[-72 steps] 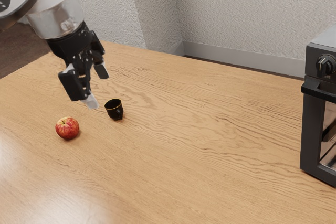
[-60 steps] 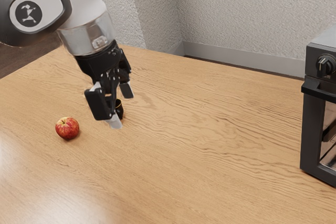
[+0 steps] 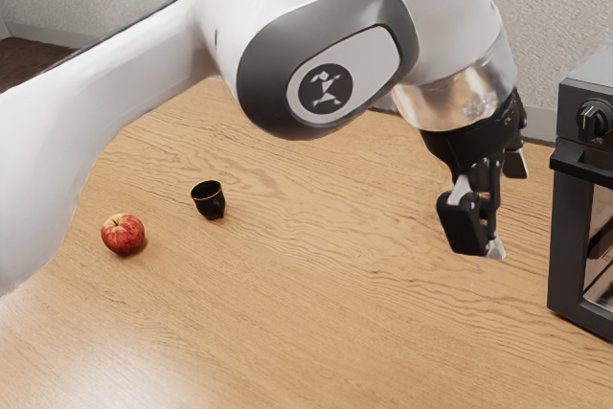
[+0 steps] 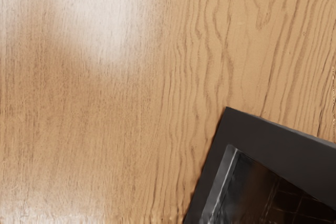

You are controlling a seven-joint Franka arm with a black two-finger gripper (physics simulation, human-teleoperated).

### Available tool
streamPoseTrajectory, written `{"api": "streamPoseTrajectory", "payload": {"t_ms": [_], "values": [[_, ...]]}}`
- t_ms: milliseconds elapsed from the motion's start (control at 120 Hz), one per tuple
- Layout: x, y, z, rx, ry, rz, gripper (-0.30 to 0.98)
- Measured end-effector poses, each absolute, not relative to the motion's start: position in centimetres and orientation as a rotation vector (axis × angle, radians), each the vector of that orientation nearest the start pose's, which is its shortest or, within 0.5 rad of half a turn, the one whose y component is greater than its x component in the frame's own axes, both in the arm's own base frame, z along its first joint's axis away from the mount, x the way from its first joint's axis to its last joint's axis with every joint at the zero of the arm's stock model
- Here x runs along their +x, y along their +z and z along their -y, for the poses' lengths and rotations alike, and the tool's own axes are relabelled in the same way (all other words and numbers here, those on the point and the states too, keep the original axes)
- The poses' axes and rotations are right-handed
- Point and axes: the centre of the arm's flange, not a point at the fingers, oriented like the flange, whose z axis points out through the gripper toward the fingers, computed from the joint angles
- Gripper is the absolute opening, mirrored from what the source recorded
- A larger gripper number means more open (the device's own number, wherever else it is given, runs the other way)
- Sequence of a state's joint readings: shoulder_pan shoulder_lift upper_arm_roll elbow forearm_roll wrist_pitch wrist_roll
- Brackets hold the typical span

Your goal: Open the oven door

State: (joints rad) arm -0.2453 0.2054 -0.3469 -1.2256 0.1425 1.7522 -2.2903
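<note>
Oven (image 3: 582, 98) at the exterior view's right edge, its door (image 3: 569, 246) upright, shut by the look of it; our gripper (image 3: 505, 206) hangs near, empty, jaws apart, presumably to admit the handle (image 3: 584, 168); it points mostly downward, so we judge aligning comes next; apple (image 3: 124, 235) and cup (image 3: 208, 200) sit well apart from the oven, likely outside the door's swing.

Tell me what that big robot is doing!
The white robot arm has its black two-finger gripper open and empty above the wooden table, near the dark grey oven. The glass-windowed oven door looks shut, and nothing grips its black bar handle. A round red apple and small black gold-rimmed cup sit apart, untouched.
</note>
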Motion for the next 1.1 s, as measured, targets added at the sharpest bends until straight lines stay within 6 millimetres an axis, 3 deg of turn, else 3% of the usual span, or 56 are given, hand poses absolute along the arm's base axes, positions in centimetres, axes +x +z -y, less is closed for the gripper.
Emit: {"api": "streamPoseTrajectory", "payload": {"t_ms": [108,233,333,692,892,1100], "values": [[54.9,68.9,35.7,1.849,0.206,-2.004,0.69],[55.9,67.2,38.6,1.841,0.237,-1.914,0.69],[57.2,65.9,39.6,1.820,0.264,-1.867,0.69],[59.9,63.6,40.4,1.769,0.321,-1.772,0.68],[59.5,62.6,39.9,1.766,0.322,-1.791,0.69],[59.2,59.5,38.0,1.766,0.256,-1.870,0.68]]}}
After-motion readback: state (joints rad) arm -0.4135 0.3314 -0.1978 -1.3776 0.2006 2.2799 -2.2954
